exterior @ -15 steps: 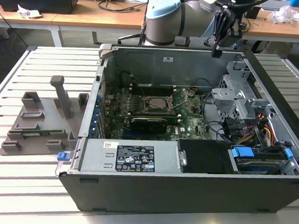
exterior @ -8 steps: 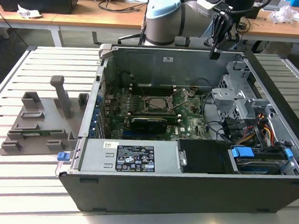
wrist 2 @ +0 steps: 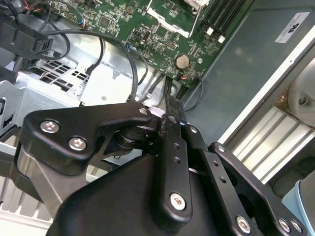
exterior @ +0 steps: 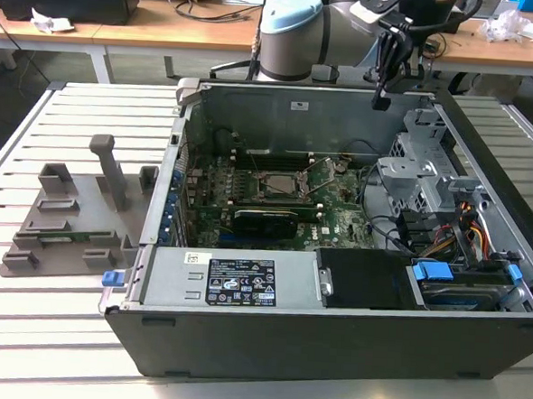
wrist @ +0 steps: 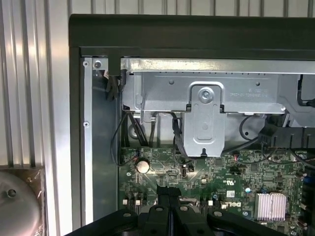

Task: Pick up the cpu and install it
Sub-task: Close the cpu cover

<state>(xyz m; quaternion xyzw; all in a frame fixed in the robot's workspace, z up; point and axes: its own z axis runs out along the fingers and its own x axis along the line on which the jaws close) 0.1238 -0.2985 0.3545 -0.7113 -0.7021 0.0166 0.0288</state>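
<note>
Gripper state: your gripper [exterior: 379,100] has its fingers [wrist: 163,196] pressed together in both wrist views, with nothing visible between them
Gripper place: in the exterior view it hangs over the far wall of the open computer case [exterior: 330,348], toward the exterior view's right, above the motherboard [exterior: 338,217] and touching nothing
Cpu: you cannot tell where the cpu lies; the socket [exterior: 281,184] in the middle of the board looks dark at its centre rather than silver, and you cannot make out whether the chip rests on the grey fixture plate [exterior: 66,214]
Key relation: from the gripper, the socket lies lower and toward the exterior view's left; the fixture plate lies further the same way, outside the case and well apart
Axis: the chip is square, so judge it by its edges against the socket frame, not by a long side
Arm: you have one arm, so nearness decides nothing
</note>
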